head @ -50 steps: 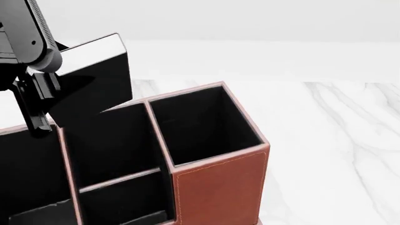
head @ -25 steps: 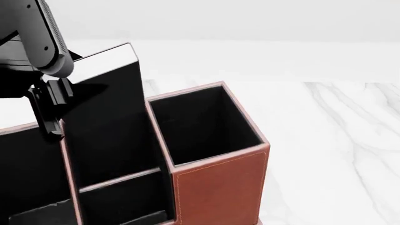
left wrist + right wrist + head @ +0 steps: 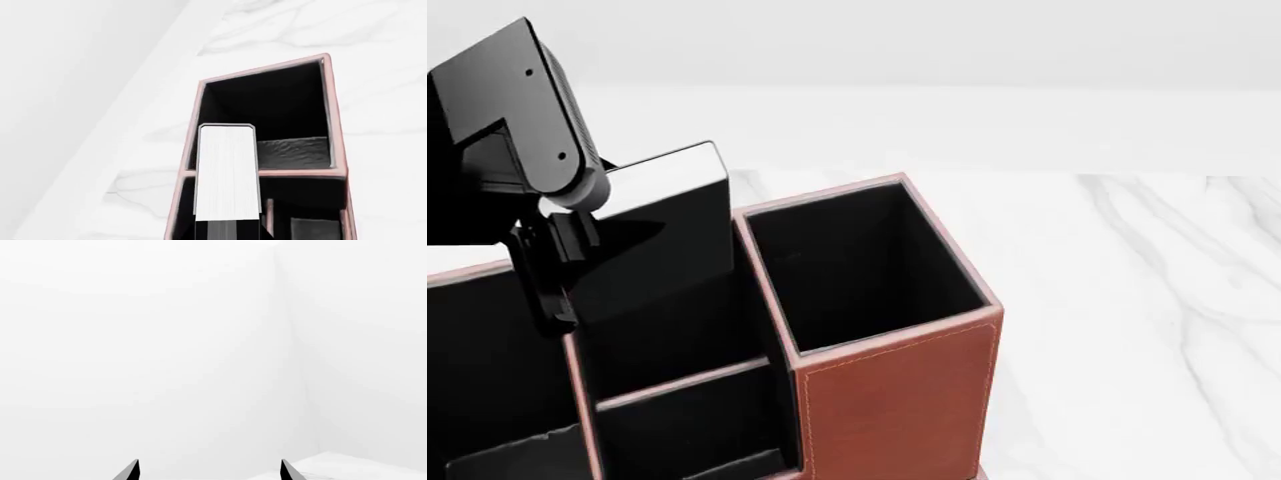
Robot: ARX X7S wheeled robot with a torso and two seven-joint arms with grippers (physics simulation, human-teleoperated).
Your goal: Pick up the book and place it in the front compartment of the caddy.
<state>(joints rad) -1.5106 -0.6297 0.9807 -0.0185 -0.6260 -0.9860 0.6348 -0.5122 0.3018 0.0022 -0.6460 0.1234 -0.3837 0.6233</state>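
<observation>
My left gripper (image 3: 557, 285) is shut on the black glossy book (image 3: 665, 235) and holds it upright. The book's lower part is down inside the front compartment (image 3: 674, 345), the middle black-lined pocket of the reddish-brown caddy (image 3: 894, 400), behind the low crossbar (image 3: 681, 383). In the left wrist view the book's white page edges (image 3: 227, 172) face the camera, and the gripper (image 3: 227, 234) shows only as a dark strip at the picture's edge. My right gripper (image 3: 210, 472) is open and empty, facing a white wall; it does not show in the head view.
The square end pocket (image 3: 861, 265) lies right of the book. A shallower pocket (image 3: 687, 435) sits in front of the crossbar. Another black pocket (image 3: 487, 370) is at the left. The white marble table (image 3: 1148, 300) stretches to the right.
The book has gone from tilted above the caddy to upright and has come down into the middle pocket. My left arm has dropped and moved right with it.
</observation>
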